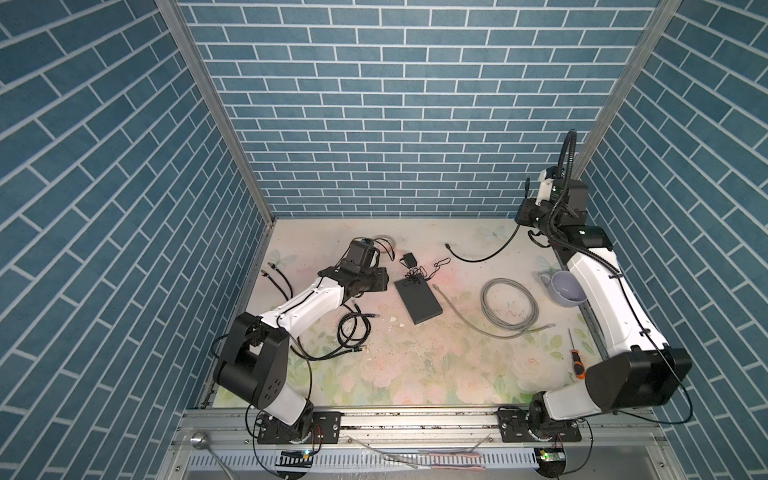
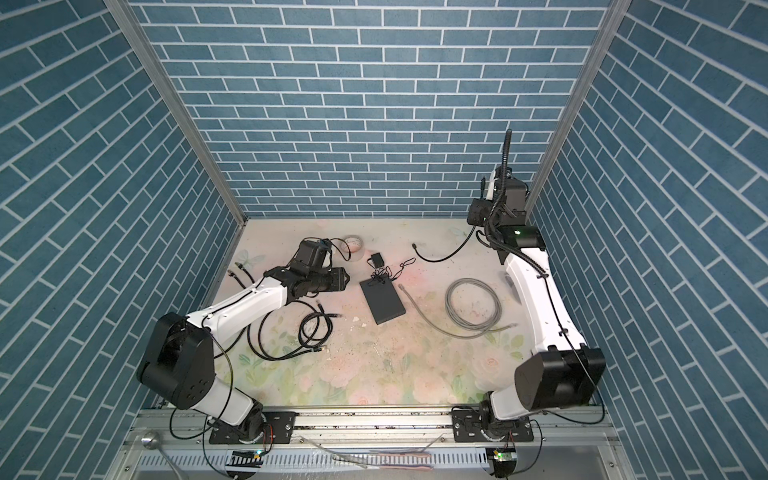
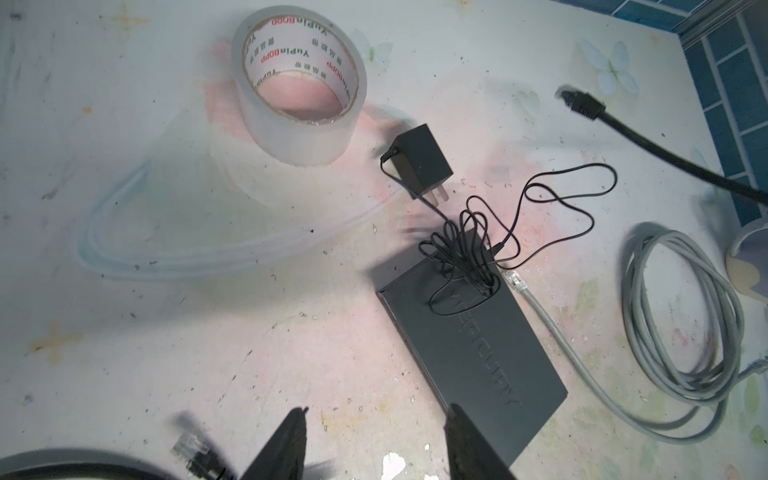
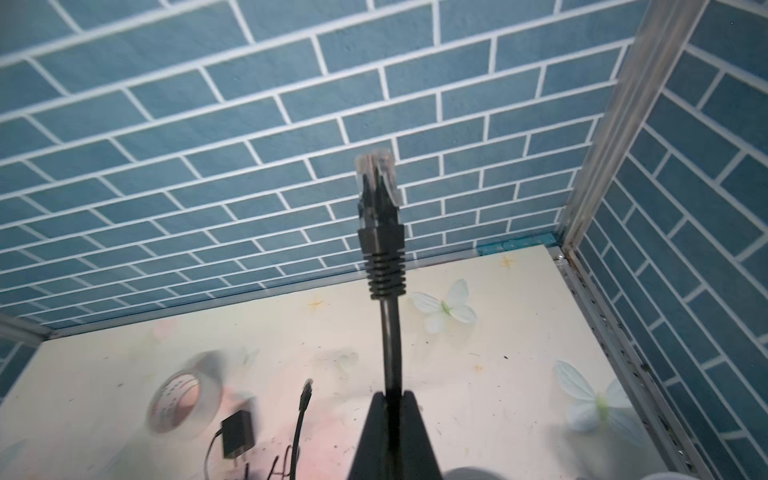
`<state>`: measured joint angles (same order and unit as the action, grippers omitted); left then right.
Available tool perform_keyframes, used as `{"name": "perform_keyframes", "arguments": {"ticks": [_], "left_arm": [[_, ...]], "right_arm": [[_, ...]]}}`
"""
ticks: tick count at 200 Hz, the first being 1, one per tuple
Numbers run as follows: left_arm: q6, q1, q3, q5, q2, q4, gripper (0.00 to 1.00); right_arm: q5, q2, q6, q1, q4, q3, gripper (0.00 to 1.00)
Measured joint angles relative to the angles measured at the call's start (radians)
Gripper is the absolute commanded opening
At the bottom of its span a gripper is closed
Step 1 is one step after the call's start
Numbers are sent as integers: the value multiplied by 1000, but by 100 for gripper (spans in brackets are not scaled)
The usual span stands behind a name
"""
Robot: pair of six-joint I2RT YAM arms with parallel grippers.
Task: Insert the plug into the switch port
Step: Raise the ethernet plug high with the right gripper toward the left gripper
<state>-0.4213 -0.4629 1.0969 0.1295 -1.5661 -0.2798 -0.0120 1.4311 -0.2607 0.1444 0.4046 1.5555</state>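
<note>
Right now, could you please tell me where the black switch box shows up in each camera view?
In a top view: the switch lies mid-table, angled.
In a top view: the switch, mid-table likewise.
Left wrist: the switch lies flat, lettering up.
Right wrist: not in it.
Shared landmark: the power adapter, seen in all four views.

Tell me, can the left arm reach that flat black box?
Probably yes. The left gripper is open, close to the switch, with nothing between them; only a thin black cord lies tangled on one end.
</note>
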Motion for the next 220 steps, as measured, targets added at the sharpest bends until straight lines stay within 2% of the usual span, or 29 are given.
{"name": "perform_keyframes", "arguments": {"ticks": [63,95,111,135,162,189,220], "left_arm": [[46,13,124,-22,3,-59,56],[85,87,200,-25,25,-132,57],[125,117,270,25,27,-158,56],[216,110,351,200,24,-164,56],[285,88,374,366,-18,-157,56],[270,64,375,455,-103,-118,56],[207,18,375,500,-193,-6,55]], "right_arm": [[-204,-215,-15,12,-34,-103,1],[-225,-241,-54,141,-126,-259,0],[-211,-209,-91,217,-204,-353,0],[-153,-107,-159,317,-372,-468,0],[-58,30,-208,404,-563,-510,0],[3,145,-224,465,-747,-510,0],[28,226,-232,488,-956,-549,0]]}}
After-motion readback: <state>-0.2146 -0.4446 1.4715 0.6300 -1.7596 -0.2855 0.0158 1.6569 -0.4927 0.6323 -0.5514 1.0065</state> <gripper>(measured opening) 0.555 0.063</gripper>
